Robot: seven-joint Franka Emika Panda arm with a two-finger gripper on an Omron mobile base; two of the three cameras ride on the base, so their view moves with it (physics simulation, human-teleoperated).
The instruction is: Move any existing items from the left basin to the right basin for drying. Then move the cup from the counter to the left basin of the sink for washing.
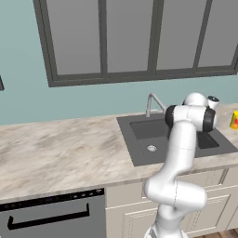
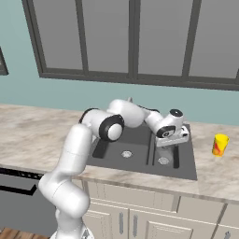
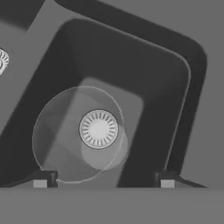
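No readable text, label or number shows on anything here

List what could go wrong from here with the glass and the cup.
1. The open fingers hang over the see-through glass, which stands upright over the drain of the right basin; a crooked lift-off could clip or tip it.
2. The yellow cup stands right of the sink; a fast swing might topple it.

Arm: white, dark joints, rising from base, elbow bent, forearm reaching forward and rightward. Wrist: turned downward. End effector (image 2: 172, 144): pointing down; two dark fingertips (image 3: 40, 181) spread wide apart, nothing gripped between them.
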